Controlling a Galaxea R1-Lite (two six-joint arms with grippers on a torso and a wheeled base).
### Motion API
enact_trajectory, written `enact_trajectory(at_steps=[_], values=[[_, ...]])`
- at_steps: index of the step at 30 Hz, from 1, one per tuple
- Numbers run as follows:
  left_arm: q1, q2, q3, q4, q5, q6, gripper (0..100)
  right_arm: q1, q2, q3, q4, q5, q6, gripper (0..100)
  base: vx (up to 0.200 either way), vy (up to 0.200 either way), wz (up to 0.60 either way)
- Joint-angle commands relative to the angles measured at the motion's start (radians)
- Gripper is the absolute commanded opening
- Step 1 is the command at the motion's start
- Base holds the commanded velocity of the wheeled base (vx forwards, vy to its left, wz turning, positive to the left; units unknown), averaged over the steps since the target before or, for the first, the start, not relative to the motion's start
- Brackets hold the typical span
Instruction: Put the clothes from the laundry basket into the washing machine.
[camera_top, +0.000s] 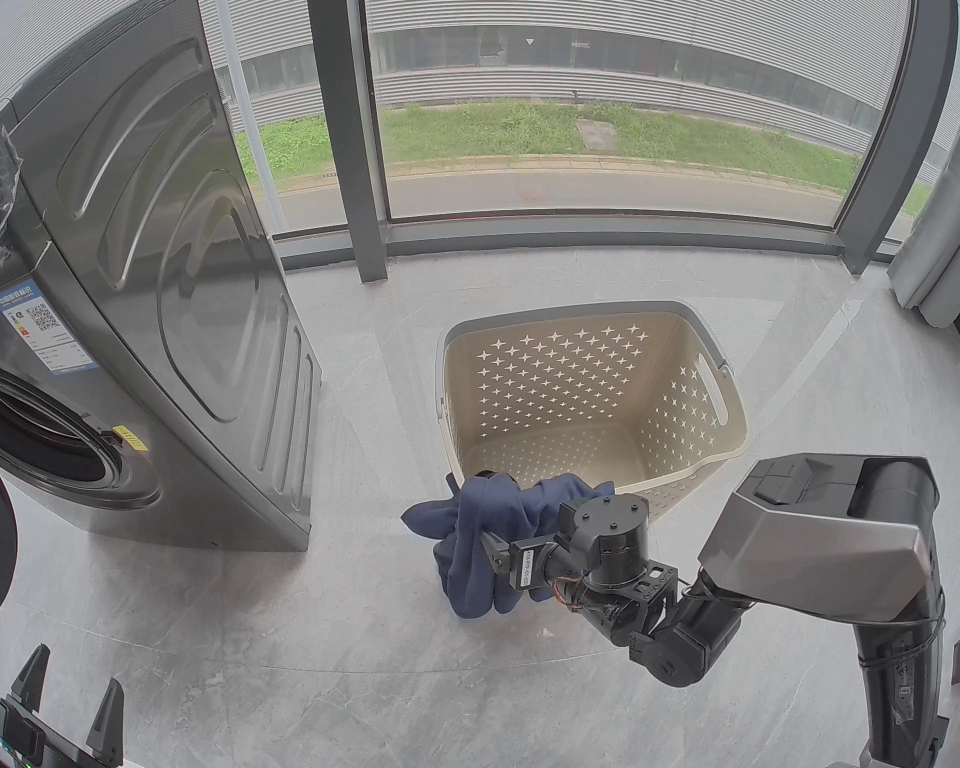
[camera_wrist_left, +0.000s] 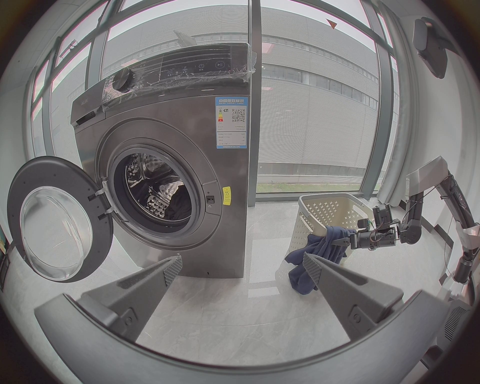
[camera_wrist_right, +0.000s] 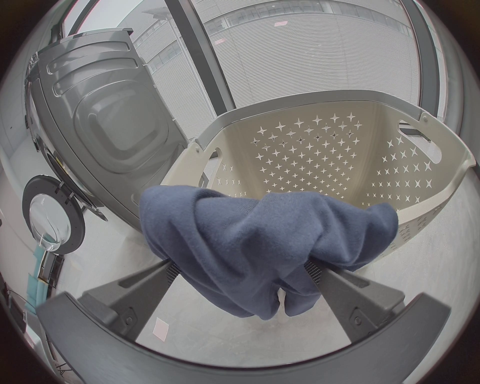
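Navy-blue fabric, a soft garment (camera_top: 480, 530), hangs over our right gripper (camera_wrist_right: 241, 272) just at the near rim of the laundry basket (camera_top: 590, 308), off the floor. That gripper's fingers stand spread wide, with cloth bunched between and across them. Our left gripper (camera_wrist_left: 241, 260) sits low at near left, fingers released. Left of the basket, the washing machine (camera_wrist_left: 165, 125) has its door (camera_wrist_left: 55, 220) swung open, with dark clothes (camera_wrist_left: 172, 200) in the drum.

Blue garment (camera_wrist_right: 260, 235) drapes over seemingly spread end effector (camera_wrist_right: 242, 270), before basket (camera_wrist_right: 325, 145).
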Motion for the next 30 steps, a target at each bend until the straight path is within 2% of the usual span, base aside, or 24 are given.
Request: enact_trajectory(at_steps=[1,8,14,21,22,24,30], values=[[0.000,-0.015,0.016,0.000,0.000,0.000,100,-0.001,0.024,-0.020,-0.003,0.000,-0.001,0,0.000,0.000,0.00],[0.000,-0.015,0.016,0.000,0.000,0.000,100,0.008,0.029,-0.038,-0.039,0.000,-0.003,0,0.000,0.000,0.00],[0.000,-0.015,0.016,0.000,0.000,-0.002,100,0.024,0.007,0.008,-0.075,0.001,-0.018,0,0.000,0.000,0.00],[0.000,-0.015,0.018,0.000,0.000,-0.002,100,0.068,-0.226,0.204,-0.086,0.001,-0.018,0,0.000,0.000,0.00],[0.000,-0.015,0.018,0.000,0.000,-0.002,100,0.068,-0.226,0.204,-0.086,0.001,-0.018,0,0.000,0.000,0.00],[0.000,-0.015,0.016,0.000,0.000,-0.002,100,0.094,-0.379,0.293,-0.074,0.003,-0.017,0,0.000,0.000,0.00],[0.000,-0.015,0.016,0.000,0.000,-0.002,100,0.099,-0.608,0.410,-0.068,0.018,-0.018,0,0.000,0.000,0.00]])
